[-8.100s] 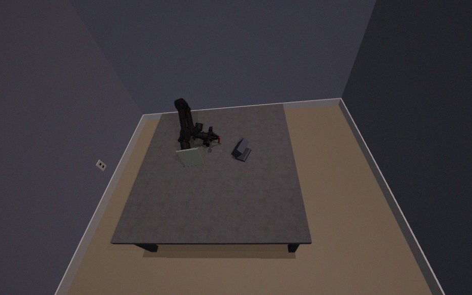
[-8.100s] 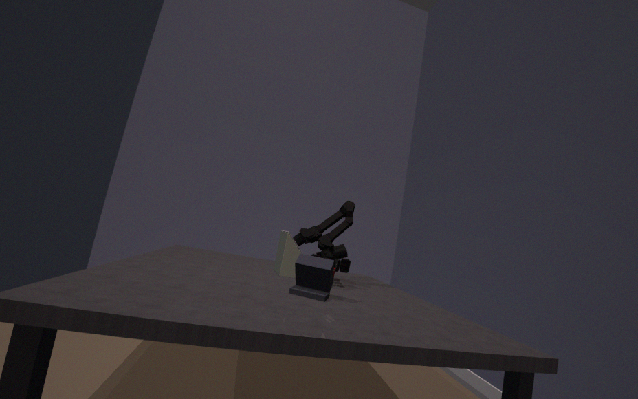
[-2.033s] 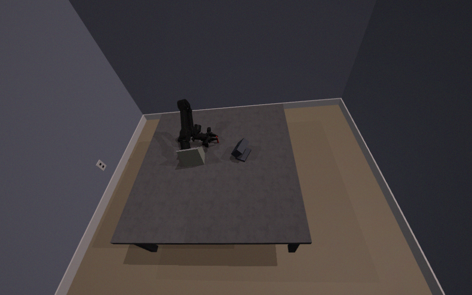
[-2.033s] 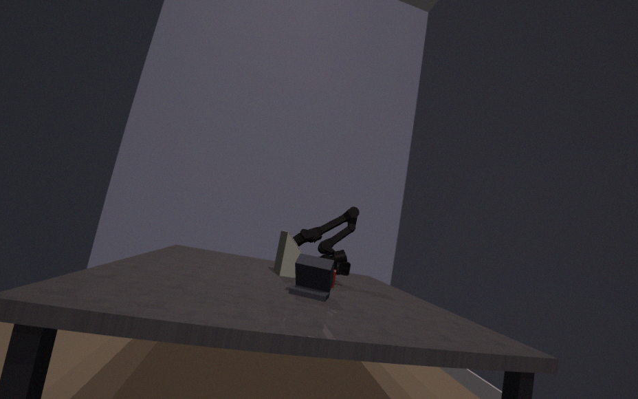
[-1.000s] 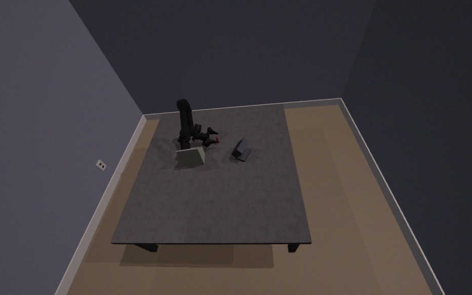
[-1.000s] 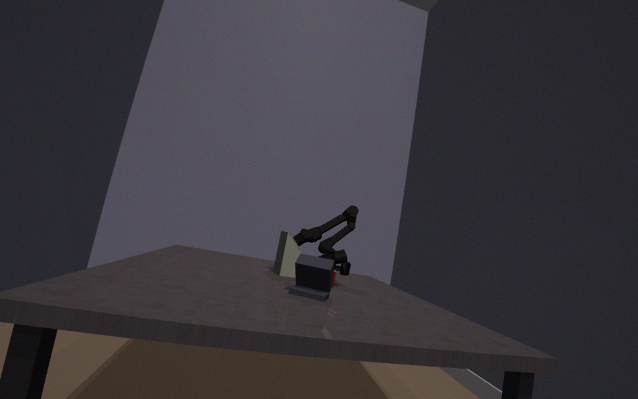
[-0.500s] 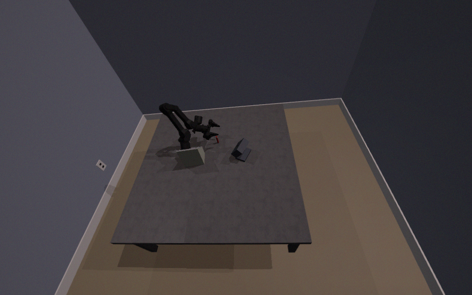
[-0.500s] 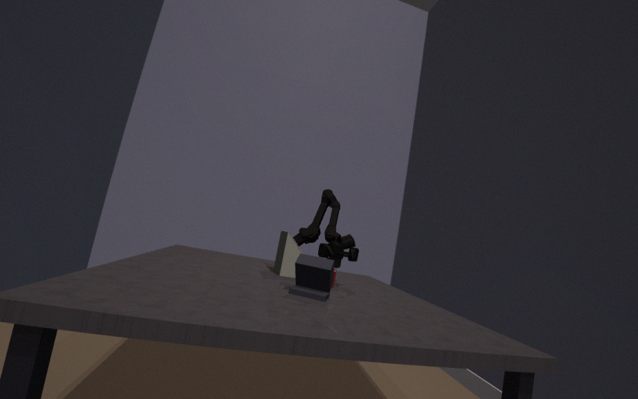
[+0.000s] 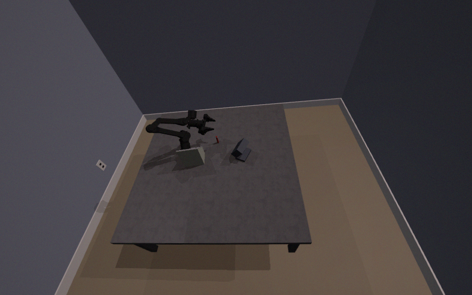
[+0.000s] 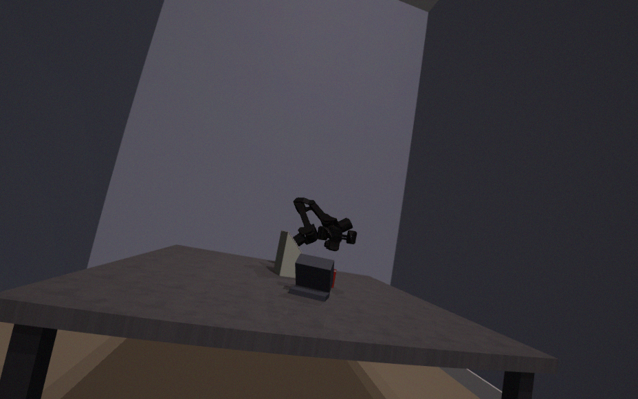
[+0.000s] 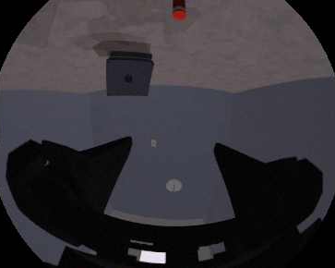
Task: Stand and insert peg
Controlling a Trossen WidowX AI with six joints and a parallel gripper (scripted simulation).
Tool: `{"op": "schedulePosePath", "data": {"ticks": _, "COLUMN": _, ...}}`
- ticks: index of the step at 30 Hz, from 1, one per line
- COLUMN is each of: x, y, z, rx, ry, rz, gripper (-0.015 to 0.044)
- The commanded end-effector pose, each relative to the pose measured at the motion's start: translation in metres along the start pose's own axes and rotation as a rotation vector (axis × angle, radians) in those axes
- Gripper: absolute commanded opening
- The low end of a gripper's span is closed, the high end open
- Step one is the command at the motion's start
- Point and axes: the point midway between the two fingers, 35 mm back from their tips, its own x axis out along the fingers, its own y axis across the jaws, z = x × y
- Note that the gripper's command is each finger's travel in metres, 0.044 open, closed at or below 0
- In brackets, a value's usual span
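Note:
The red peg point(image 9: 217, 140) point(image 10: 333, 278) point(image 11: 179, 5) stands upright on the table point(image 9: 212, 205) point(image 10: 188, 302). Its banded end is up; the wrist view shows that end at the top edge and cuts off the rest. The dark sloped panel point(image 9: 239, 147) point(image 10: 314, 275) point(image 11: 143, 86) stands on its base a short way from the peg. Its hole point(image 11: 128, 79) shows as a dark spot in the wrist view. My gripper point(image 9: 214, 124) point(image 10: 342, 241) point(image 11: 174, 144) is wide open and empty, above the table and clear of the peg.
A pale green wedge-shaped block point(image 9: 190, 158) point(image 10: 289, 260) stands beside the arm's base, on the other side of the peg from the panel. The arm point(image 9: 172, 120) point(image 10: 305, 212) is folded up above the table's edge.

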Motion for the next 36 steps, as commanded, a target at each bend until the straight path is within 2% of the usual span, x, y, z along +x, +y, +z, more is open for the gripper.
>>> {"op": "schedulePosePath", "data": {"ticks": 1, "x": -0.008, "y": 0.001, "z": -0.007, "rx": -0.007, "ry": 0.0, "rz": -0.014, "gripper": 0.044}}
{"op": "schedulePosePath", "data": {"ticks": 8, "x": -0.001, "y": 0.002, "z": 0.005, "rx": -0.124, "ry": -0.133, "rz": 0.043, "gripper": 0.044}}
{"op": "schedulePosePath", "data": {"ticks": 21, "x": 0.009, "y": 0.011, "z": 0.036, "rx": -0.306, "ry": -0.503, "rz": 0.165, "gripper": 0.044}}
{"op": "schedulePosePath", "data": {"ticks": 36, "x": 0.013, "y": 0.016, "z": 0.065, "rx": -0.287, "ry": -0.988, "rz": 0.223, "gripper": 0.044}}
